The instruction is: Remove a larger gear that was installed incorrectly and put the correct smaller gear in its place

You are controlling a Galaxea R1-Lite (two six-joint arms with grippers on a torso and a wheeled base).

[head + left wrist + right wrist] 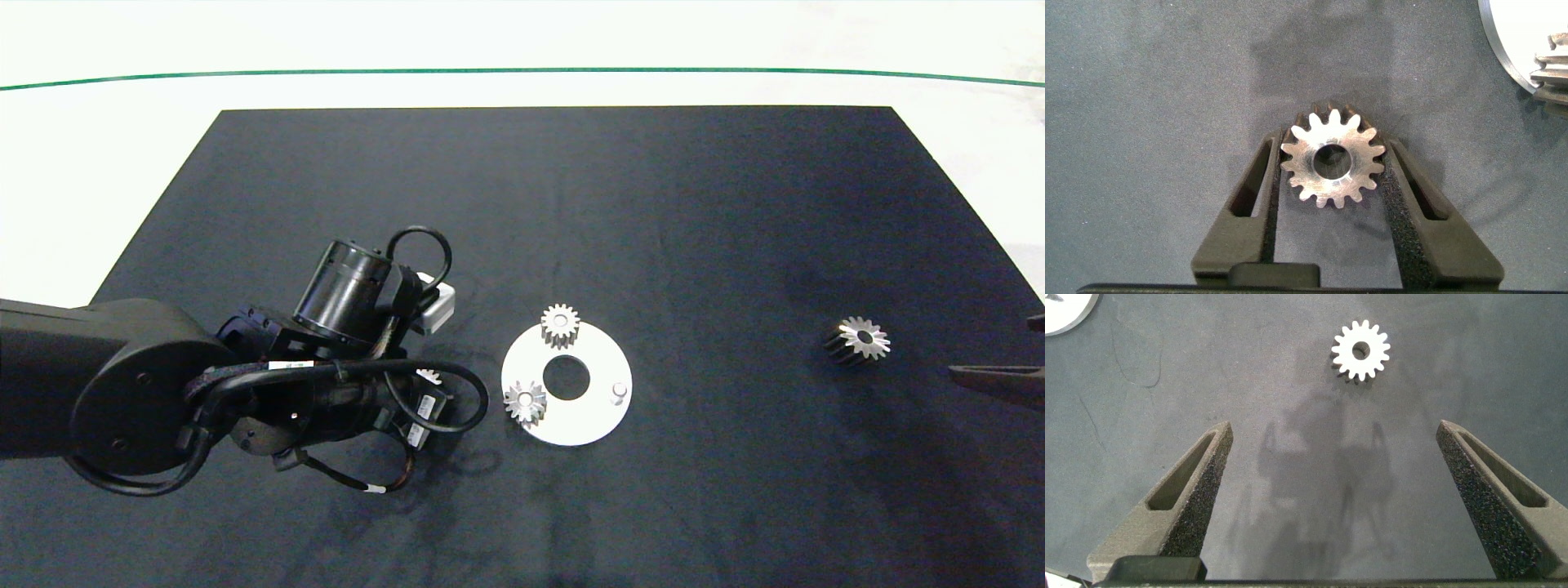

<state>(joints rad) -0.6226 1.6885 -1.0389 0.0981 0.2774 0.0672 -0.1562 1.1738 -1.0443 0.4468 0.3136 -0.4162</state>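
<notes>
The smaller gear (1333, 159), silver with short blunt teeth and a round bore, sits between the pads of my left gripper (1331, 144), which is shut on it with both pads touching its teeth. In the head view only a sliver of this gear (428, 376) shows under the left arm, left of the white disc plate (588, 425). The larger gear (857, 340) lies on the black mat at the right, off the plate. My right gripper (1335, 429) stands open a short way from the larger gear (1360, 350), with nothing between its fingers (992, 380).
The plate carries two small silver gears (560, 325) (525, 402), a bare peg (619, 392) and a round centre hole. The black mat (653, 204) covers most of the white table. The left arm's body and cables (245, 384) hide the mat left of the plate.
</notes>
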